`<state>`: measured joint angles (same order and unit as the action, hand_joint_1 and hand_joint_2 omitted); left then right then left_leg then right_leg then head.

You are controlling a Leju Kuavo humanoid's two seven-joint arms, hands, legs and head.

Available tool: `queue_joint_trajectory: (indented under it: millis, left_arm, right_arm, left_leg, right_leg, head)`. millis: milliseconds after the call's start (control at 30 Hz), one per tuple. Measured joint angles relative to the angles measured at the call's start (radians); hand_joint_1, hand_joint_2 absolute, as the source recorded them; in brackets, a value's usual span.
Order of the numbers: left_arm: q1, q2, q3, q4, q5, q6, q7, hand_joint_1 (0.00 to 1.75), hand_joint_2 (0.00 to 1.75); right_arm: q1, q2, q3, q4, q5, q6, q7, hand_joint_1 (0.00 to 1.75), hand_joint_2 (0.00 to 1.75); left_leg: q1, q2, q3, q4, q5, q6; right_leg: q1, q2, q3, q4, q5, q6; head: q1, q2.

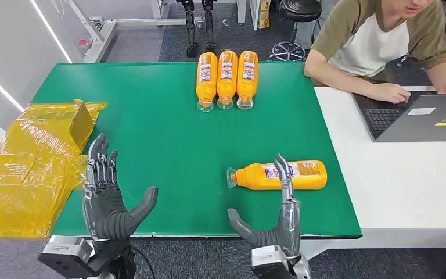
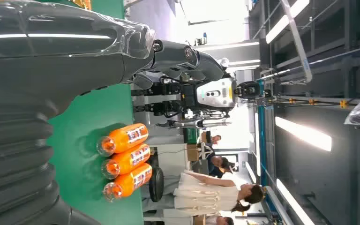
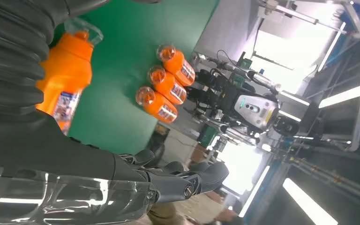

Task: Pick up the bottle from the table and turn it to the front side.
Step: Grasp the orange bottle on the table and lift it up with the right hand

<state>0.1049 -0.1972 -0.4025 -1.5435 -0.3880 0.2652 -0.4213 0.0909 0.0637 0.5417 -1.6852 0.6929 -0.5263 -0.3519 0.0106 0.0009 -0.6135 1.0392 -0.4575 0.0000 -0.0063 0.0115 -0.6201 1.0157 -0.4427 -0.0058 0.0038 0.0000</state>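
- A heap of yellow plastic bags [image 1: 26, 168] lies at the left end of the green surface [image 1: 162, 133], cut off by the picture's left edge; what they hold is hard to make out.
- The left hand [image 1: 105, 195] hovers at the near left edge of the surface, just beside the bags, palm turned up and inward, fingers [image 1: 97, 157] straight and apart, thumb spread to the side; it is released and holds nothing. Its forearm is cut off by the bottom edge. In the left wrist view the hand [image 2: 51, 93] blocks much of the near surface.
- Three orange bottles [image 1: 227, 78] lie side by side at the far middle of the surface, touching or nearly so, caps toward the robot, labels up; their print is too small to read.
- The bottle [image 1: 281, 175] lies on its side on the near right part of the surface, cap toward the left, label partly up.
- The right hand [image 1: 276, 224] stands edge-on just before this bottle, fingers [image 1: 283, 174] stretched upward across its middle and hiding part of the label, thumb spread to the left. It is released; whether the fingertips touch the bottle I cannot tell. The right wrist view shows the bottle [image 3: 68, 70] partly hidden behind the hand [image 3: 75, 154].
- A person's forearm [image 1: 360, 87] rests beside a laptop [image 1: 424, 116] on the white surface [image 1: 395, 192] at the right; the laptop is cut off by the right edge.
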Motion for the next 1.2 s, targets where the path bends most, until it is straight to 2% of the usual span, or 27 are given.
queue_joint_trajectory:
  millis: [67,167,300,500,600,667,800,1033,1200]
  left_arm:
    - [-0.002,0.0,0.0,0.003,0.0,-0.006,-0.004,0.0,1.75]
    - [-0.007,0.0,0.0,0.012,-0.002,-0.027,-0.015,0.0,1.75]
    - [-0.019,0.0,0.0,0.024,0.0,-0.065,-0.024,0.0,1.75]
    - [-0.038,0.003,0.0,0.038,0.014,-0.098,-0.025,0.0,1.75]
    - [-0.042,0.005,0.0,0.041,0.019,-0.101,-0.022,0.0,1.75]
    - [-0.043,0.006,0.0,0.042,0.021,-0.102,-0.022,0.0,1.75]
    - [-0.045,0.009,0.0,0.045,0.023,-0.102,-0.021,0.0,1.75]
    - [-0.076,0.011,0.0,0.063,0.043,-0.104,-0.011,0.0,1.75]
    - [-0.097,0.011,0.0,0.073,0.056,-0.096,0.0,0.0,1.75]
  right_arm:
    - [-0.017,-0.011,-0.003,0.003,0.051,0.018,0.029,0.0,1.75]
    - [-0.082,-0.067,-0.017,0.026,0.177,0.103,0.125,0.0,1.75]
    - [-0.22,-0.19,-0.029,0.104,0.254,0.328,0.238,0.0,1.75]
    - [-0.52,-0.358,-0.001,0.291,0.216,0.663,0.243,0.0,1.75]
    - [-0.673,-0.402,0.05,0.389,0.173,0.75,0.242,0.0,1.75]
    - [-0.737,-0.42,0.084,0.43,0.151,0.756,0.254,0.0,1.75]
    - [-0.804,-0.442,0.142,0.474,0.119,0.79,0.274,0.0,1.75]
    - [-1.01,-0.428,0.305,0.619,-0.005,1.033,0.266,0.0,1.75]
    - [-1.075,-0.411,0.428,0.712,-0.064,1.119,0.277,0.0,1.75]
  left_leg:
    - [0.0,0.0,0.0,0.0,0.0,0.0]
    - [0.0,0.0,0.0,0.0,0.0,0.0]
    - [-0.001,0.0,0.0,0.001,0.001,0.002]
    - [-0.002,0.0,-0.001,0.002,0.004,0.005]
    - [-0.002,-0.001,-0.001,0.003,0.005,0.006]
    - [-0.002,-0.001,-0.001,0.003,0.005,0.006]
    - [-0.002,-0.002,-0.002,0.002,0.005,0.006]
    - [-0.002,-0.002,-0.003,0.002,0.005,0.006]
    - [-0.002,-0.004,-0.003,0.002,0.005,0.006]
  right_leg:
    - [0.0,0.0,0.0,0.0,0.0,0.0]
    - [0.0,0.0,0.0,0.0,0.001,0.001]
    - [-0.001,0.0,0.001,-0.001,0.003,0.002]
    - [-0.002,0.0,0.001,-0.001,0.006,0.004]
    - [-0.002,0.0,0.001,-0.001,0.006,0.004]
    - [-0.002,-0.001,0.001,-0.001,0.006,0.004]
    - [-0.002,-0.001,0.0,0.0,0.005,0.003]
    - [-0.002,-0.002,-0.001,0.0,0.005,0.003]
    - [-0.002,-0.003,-0.001,0.0,0.005,0.003]
  head:
    - [0.0,0.0]
    - [0.0,0.0]
    - [0.0,0.0]
    - [0.0,0.0]
    - [0.0,0.0]
    - [0.0,0.0]
    - [0.0,0.0]
    - [0.0,0.0]
    - [-0.001,0.0]
